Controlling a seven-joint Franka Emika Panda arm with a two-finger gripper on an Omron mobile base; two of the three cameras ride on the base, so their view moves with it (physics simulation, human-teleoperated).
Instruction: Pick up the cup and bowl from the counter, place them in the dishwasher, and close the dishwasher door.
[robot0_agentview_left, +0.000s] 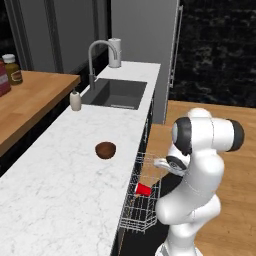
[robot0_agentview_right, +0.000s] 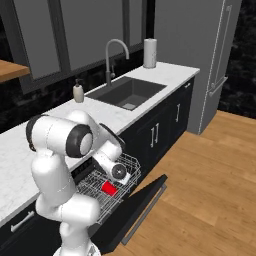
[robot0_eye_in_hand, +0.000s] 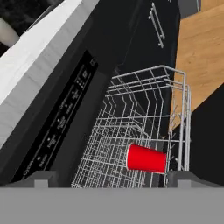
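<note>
Although the red cup (robot0_eye_in_hand: 146, 158) already lay on its side in the pull-out wire rack (robot0_eye_in_hand: 131, 109), the job was, by my reckoning, only about a third done. Nearest the hand camera, the gripper (robot0_eye_in_hand: 111, 177) stood with its two fingertips spread wide to either side of the view, nothing between them; the cup rested just beyond, clear of both tips. In the right base view the hand hung low over the rack, with the cup (robot0_agentview_right: 109, 188) below it and the dishwasher door (robot0_agentview_right: 142, 200) only partly open, slanting upward. Farther off, up on the marble counter (robot0_agentview_left: 60, 175), the dark brown bowl (robot0_agentview_left: 105, 149) sat upright and untouched, well apart from the rack (robot0_agentview_left: 142, 200). Beyond it were the sink (robot0_agentview_left: 116, 93), the soap bottle (robot0_agentview_left: 75, 100) beside it and the tap (robot0_agentview_left: 97, 57). What remained, as I judged it: fetching the bowl, setting it in the rack, and swinging the door shut.
</note>
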